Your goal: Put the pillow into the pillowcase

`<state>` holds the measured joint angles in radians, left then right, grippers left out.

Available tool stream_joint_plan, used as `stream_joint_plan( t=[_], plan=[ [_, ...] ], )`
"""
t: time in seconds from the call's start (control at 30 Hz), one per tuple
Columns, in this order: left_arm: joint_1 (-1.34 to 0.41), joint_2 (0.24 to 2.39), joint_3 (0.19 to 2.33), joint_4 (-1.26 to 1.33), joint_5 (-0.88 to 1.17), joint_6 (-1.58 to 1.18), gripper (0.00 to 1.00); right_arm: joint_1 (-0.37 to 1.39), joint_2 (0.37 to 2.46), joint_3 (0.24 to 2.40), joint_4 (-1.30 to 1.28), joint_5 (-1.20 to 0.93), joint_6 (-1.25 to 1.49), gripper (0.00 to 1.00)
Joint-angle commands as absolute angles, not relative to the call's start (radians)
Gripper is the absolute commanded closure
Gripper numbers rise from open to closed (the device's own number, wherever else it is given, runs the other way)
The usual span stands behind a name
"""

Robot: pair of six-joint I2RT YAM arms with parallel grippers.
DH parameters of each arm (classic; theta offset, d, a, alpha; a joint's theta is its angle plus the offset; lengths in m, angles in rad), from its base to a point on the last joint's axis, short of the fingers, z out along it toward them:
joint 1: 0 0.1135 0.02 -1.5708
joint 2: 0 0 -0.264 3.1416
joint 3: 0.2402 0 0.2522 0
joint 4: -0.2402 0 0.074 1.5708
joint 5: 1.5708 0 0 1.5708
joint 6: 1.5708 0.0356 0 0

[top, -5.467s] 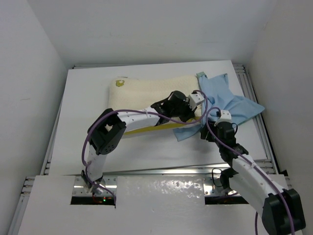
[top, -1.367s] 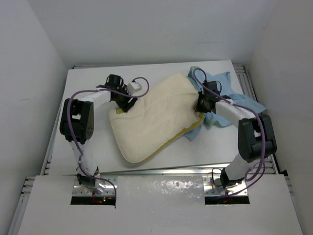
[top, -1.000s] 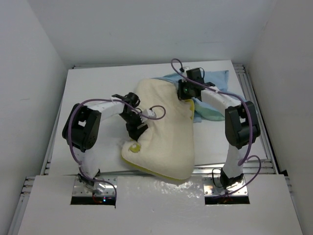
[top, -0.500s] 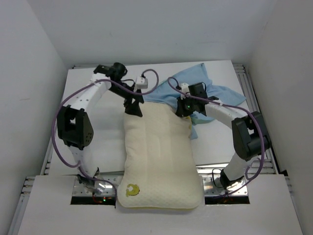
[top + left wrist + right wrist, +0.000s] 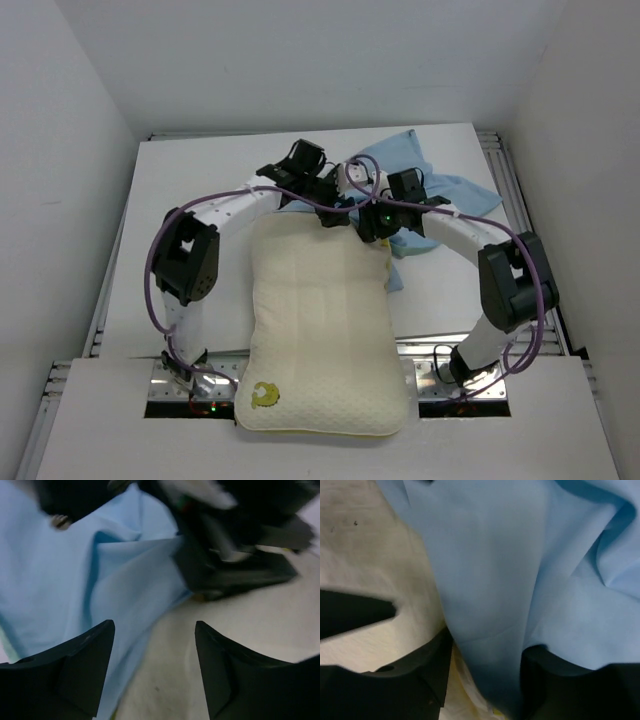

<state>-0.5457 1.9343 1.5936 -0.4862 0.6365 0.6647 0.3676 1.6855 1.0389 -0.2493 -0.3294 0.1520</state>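
Working at the pillowcase (image 5: 455, 190) mouth beyond the far end of the pillow (image 5: 322, 320), uncased, lengthwise on the desk (image 5: 180, 180); left gripper (image 5: 152, 625) apart, empty; right gripper (image 5: 485, 652) astride a blue fold, hold unclear; next, probably needs the mouth pinched open

Camera setup: overhead plus two wrists.
You look down from behind; both wrists sit close on pillowcase (image 5: 60, 580) meeting pillow (image 5: 250, 640).
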Motion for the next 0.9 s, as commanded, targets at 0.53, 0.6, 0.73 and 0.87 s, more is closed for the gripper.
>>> stream_joint_plan(
  t=[0.53, 0.6, 0.73, 0.87],
  plan=[
    [-0.603, 2.094, 1.681, -0.39, 0.534, 0.658, 0.7, 0.316, 1.473, 1.02, -0.244, -0.158, 0.387, 0.23],
    [-0.612, 2.102, 1.69, -0.411, 0.54, 0.655, 0.93, 0.314, 1.462, 1.023, -0.259, -0.15, 0.385, 0.23],
    [-0.615, 2.097, 1.719, -0.4, 0.542, 0.58, 1.0, 0.314, 1.395, 1.014, -0.284, -0.098, 0.437, 0.21],
    [-0.617, 2.088, 1.788, -0.405, 0.519, 0.528, 1.0, 0.314, 1.26, 0.933, -0.258, -0.074, 0.546, 0.19]
  ],
)
